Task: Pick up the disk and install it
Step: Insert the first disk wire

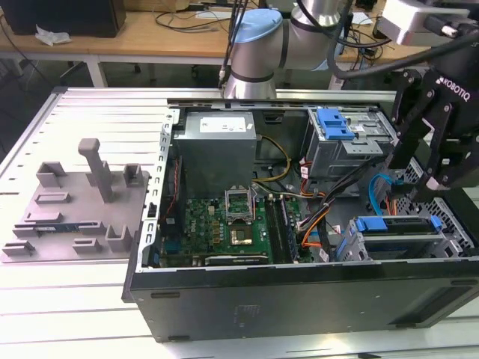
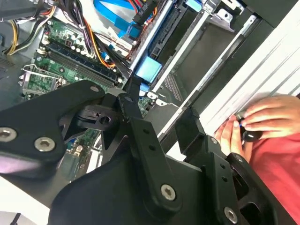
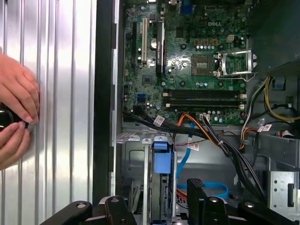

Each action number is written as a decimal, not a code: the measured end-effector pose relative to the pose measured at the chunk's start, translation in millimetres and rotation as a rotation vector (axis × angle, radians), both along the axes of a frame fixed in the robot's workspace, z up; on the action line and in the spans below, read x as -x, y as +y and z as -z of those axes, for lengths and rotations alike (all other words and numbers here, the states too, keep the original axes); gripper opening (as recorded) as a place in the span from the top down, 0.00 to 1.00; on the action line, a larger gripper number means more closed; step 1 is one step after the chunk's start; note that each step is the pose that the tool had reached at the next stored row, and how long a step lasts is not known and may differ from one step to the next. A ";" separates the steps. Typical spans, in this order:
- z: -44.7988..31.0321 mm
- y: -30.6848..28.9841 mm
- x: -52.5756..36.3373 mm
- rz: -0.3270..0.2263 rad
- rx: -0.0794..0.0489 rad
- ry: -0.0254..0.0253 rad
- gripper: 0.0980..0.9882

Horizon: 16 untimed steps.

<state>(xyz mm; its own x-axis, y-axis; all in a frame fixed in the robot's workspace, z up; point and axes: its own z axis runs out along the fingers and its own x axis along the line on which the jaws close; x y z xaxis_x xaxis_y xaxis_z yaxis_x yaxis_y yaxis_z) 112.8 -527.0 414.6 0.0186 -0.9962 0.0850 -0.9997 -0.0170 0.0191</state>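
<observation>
The tool (image 1: pixel 413 176) hangs at the right of the exterior view, spread wide and empty, just above the disk (image 1: pixel 397 225). The disk stands on edge in the drive cage (image 1: pixel 455 238) at the lower right corner of the computer case (image 1: pixel 299 299).

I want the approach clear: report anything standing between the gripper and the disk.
Nothing visible does. The open gripper hangs over the disk in its bay, straddling it. The cables run beside the bay, and a person's hands rest on the table outside the case.
</observation>
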 end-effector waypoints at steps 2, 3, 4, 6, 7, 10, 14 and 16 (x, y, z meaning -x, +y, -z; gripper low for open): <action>0.1 6.9 0.0 0.000 0.017 0.0000 0.46; -0.1 11.7 0.0 0.000 0.029 0.0000 0.46; 0.1 15.2 0.0 0.000 0.037 0.0000 0.46; 0.1 23.3 0.0 0.000 0.057 0.0000 0.46; 0.0 27.6 0.0 0.000 0.066 0.0000 0.46; 0.0 42.9 -0.1 0.000 0.106 0.0001 0.46; 0.0 50.2 -1.3 0.000 0.175 0.0016 0.46; 0.2 53.1 -5.2 0.000 0.210 0.0016 0.46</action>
<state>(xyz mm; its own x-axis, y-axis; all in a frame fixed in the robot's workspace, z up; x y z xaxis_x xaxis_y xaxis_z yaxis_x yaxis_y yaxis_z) 118.0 -473.9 414.5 0.0189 -0.9566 0.2909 -0.9996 -0.0125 0.0239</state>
